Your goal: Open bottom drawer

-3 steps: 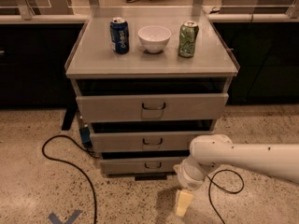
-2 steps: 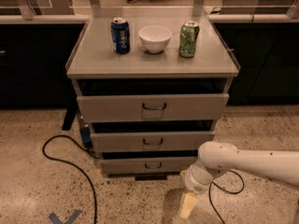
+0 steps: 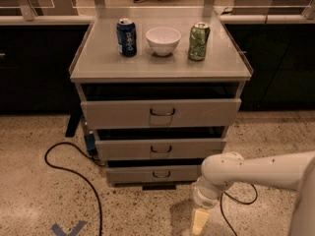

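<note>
Arm [image 3: 261, 170] bent downward, end effector [image 3: 198, 221] (state unclear) above floor [image 3: 34, 195], near bottom drawer [image 3: 133, 174].

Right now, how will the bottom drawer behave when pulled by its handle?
Bottom drawer looks like rigid metal, so it should slide straight rather than flex. Its small wire handle gives little purchase; a grip may slip. The gripper hangs near the floor, before the drawer's right end.

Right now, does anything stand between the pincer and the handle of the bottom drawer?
Nothing visible does. The pincer hangs low over the floor, right of and in front of the bottom drawer; only bare floor lies between it and the drawer's handle.
</note>
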### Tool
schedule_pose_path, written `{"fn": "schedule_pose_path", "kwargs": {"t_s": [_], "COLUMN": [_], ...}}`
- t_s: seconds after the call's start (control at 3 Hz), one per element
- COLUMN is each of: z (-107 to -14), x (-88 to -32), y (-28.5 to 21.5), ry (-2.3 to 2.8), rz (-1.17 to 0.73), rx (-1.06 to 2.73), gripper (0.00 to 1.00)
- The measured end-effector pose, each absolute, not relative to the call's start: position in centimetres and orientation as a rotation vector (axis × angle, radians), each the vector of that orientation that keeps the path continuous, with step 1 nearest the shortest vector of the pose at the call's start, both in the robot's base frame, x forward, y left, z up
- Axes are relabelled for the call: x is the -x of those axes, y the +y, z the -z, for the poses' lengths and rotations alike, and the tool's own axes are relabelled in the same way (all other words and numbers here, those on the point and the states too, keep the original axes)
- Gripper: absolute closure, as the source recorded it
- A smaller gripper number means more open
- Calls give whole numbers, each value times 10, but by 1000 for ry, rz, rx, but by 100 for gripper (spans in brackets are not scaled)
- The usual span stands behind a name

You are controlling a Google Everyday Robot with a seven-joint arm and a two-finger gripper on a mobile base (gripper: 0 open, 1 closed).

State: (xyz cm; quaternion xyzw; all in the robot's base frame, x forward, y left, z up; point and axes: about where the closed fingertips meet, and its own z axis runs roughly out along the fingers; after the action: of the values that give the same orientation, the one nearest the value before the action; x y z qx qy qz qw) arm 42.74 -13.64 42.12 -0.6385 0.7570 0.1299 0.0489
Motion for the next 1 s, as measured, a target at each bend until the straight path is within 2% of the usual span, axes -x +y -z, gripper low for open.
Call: {"fn": "schedule_pose_path", "kwargs": {"t_s": [0.33, 1.0], "z": [-410, -399], "x": [-426, -416], "y": [-167, -181], "ry": [2308, 2305], "rz": [-122, -49], "rx": [2045, 2090], "gripper": [0, 0]}}
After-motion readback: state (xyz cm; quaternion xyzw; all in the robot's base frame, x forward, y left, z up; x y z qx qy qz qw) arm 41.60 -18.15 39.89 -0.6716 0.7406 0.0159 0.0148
